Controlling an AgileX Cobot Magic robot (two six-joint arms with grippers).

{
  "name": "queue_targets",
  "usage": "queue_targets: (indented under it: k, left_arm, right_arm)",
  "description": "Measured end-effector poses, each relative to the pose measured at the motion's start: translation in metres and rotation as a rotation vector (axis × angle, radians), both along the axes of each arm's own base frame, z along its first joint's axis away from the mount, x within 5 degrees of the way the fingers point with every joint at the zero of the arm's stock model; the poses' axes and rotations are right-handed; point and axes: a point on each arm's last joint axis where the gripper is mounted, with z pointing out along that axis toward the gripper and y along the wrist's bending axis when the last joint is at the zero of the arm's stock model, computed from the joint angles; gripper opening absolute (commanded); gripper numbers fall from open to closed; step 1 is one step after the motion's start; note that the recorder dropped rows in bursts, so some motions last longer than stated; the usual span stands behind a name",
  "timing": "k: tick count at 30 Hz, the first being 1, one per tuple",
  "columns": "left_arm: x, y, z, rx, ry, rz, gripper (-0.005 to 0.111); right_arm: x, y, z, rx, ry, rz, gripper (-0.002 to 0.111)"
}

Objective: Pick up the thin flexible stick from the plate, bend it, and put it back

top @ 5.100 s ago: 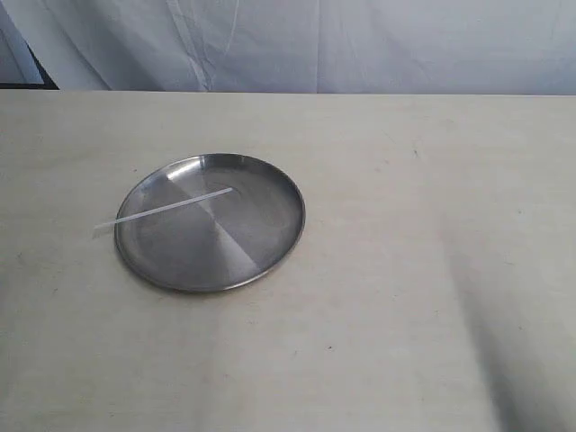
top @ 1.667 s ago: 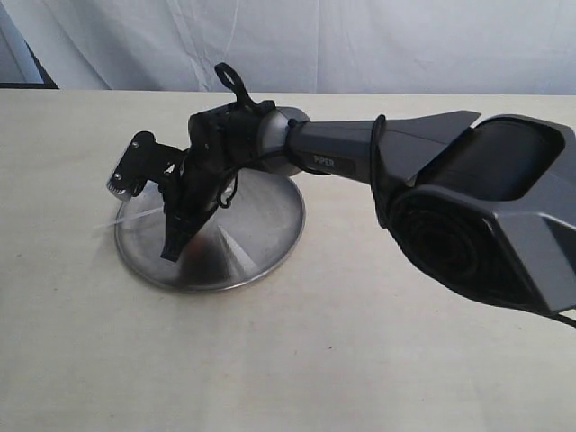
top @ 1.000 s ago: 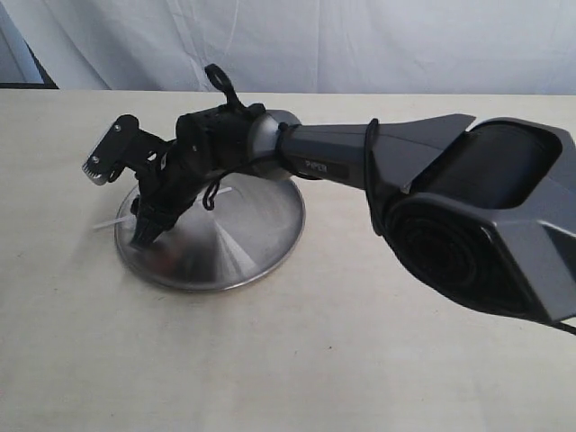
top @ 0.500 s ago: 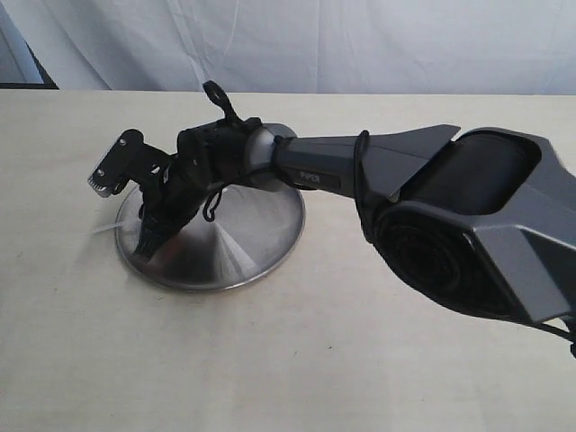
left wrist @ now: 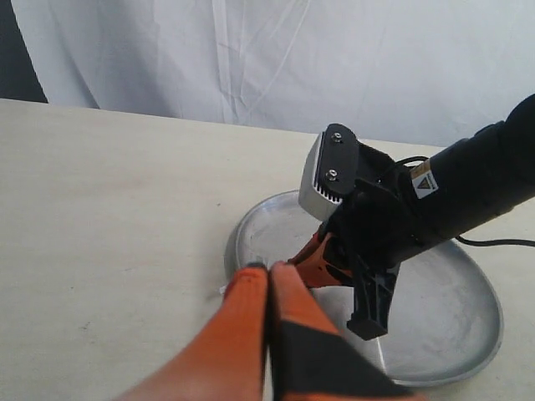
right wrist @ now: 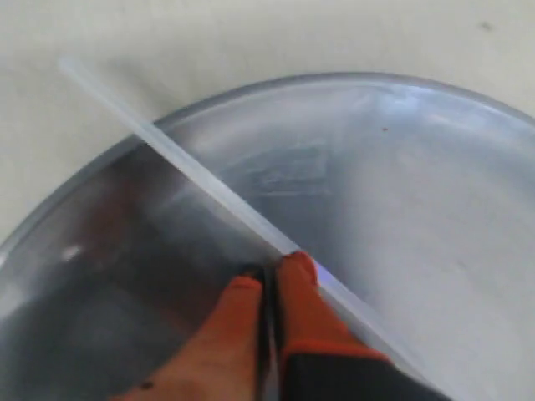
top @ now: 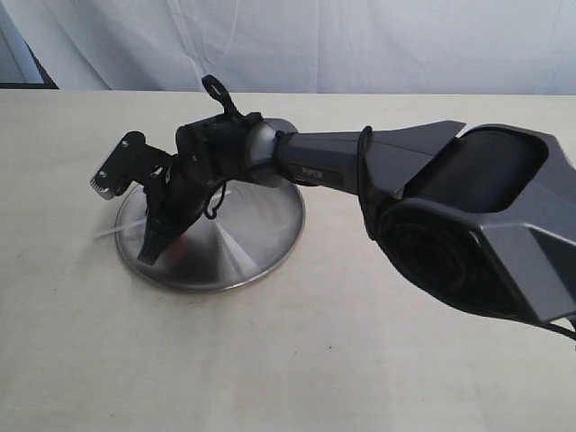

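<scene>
The shiny silver plate [top: 247, 238] lies left of centre on the table. The thin whitish stick [right wrist: 201, 180] runs slantwise across the plate [right wrist: 418, 167], and one end [top: 108, 233] pokes out over the plate's left rim. My right gripper [top: 148, 255] reaches across from the right and points down into the plate's left part. Seen from the right wrist, this gripper [right wrist: 267, 271] is shut, with the stick passing along the outside of one finger rather than between the two. My left gripper [left wrist: 269, 271] is shut and empty, short of the plate [left wrist: 451, 326]; the exterior view does not show it.
The right arm's big dark body [top: 468, 225] fills the right half of the exterior view and covers the plate's back part. A beige tabletop [top: 270, 360] surrounds the plate. A white cloth backdrop [top: 360, 45] hangs behind the table.
The right arm came in over the plate, which earlier lay uncovered. In the last second its shut tips sank slightly toward the plate's left front, and the stick's overhanging end shifted a little forward.
</scene>
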Motion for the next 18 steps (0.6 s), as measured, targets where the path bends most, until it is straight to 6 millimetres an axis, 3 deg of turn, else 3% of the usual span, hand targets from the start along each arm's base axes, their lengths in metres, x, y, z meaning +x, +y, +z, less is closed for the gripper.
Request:
queue_targets:
  k: [10, 18]
  left_arm:
    - [0.0, 0.0, 0.0, 0.0, 0.0, 0.0, 0.0]
    - [0.0, 0.0, 0.0, 0.0, 0.0, 0.0, 0.0]
  right_arm:
    - [-0.003, -0.003, 0.037, 0.004, -0.023, 0.01, -0.001]
    - [-0.006, -0.012, 0.035, -0.077, 0.04, -0.05, -0.001]
